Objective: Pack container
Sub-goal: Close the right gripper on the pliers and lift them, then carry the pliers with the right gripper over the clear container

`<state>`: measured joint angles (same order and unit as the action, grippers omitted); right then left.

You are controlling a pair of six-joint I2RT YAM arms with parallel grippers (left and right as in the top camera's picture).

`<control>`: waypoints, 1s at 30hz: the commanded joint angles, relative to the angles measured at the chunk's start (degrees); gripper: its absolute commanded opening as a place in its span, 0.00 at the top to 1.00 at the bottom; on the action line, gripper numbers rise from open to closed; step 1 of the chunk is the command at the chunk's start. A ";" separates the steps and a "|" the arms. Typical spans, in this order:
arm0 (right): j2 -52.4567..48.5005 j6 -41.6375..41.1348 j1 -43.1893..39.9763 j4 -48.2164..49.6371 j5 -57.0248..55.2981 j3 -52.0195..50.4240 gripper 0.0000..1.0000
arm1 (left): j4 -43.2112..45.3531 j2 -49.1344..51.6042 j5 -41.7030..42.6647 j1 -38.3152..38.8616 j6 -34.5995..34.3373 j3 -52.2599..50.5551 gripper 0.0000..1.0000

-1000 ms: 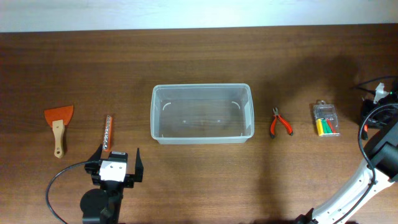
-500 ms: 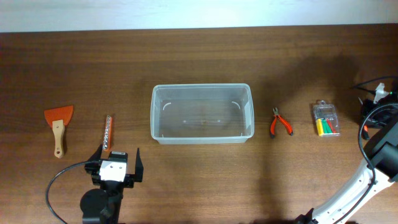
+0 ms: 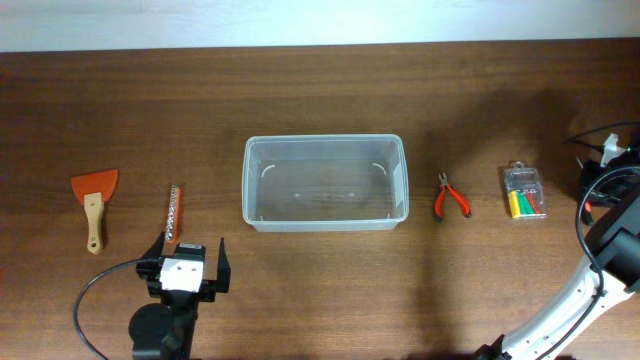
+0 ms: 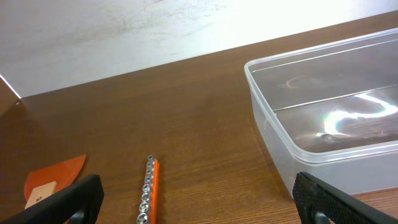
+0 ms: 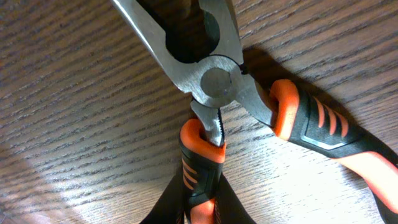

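Empty container lying at the middle of the table, long axis left to right, beyond and right of the left gripper, jaws spread wide on nothing, far nearer than the right arm at the right edge, fingers nearly shut.

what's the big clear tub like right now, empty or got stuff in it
Empty. Overhead, the container shows only its bare clear floor; the scraper, socket rail, pliers and small case all lie outside it.
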<state>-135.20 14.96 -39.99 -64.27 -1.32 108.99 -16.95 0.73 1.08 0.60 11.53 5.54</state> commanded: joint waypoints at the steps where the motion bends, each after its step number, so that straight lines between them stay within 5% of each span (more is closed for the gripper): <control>1: -1.14 -0.46 -0.11 -0.79 -0.85 0.87 0.90 | 0.04 -0.44 0.59 -0.28 -0.28 -0.31 0.01; 17: -0.87 -1.97 3.06 -8.85 -0.39 15.82 0.96 | 0.04 -0.44 0.59 -0.28 -0.28 -0.31 0.01; 30: -0.81 -1.73 15.52 -23.96 7.63 39.80 0.96 | 0.04 -0.44 0.59 -0.28 -0.28 -0.31 0.01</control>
<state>-136.42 13.50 -27.73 -86.28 3.14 142.67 -16.95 0.73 1.08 0.60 11.53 5.54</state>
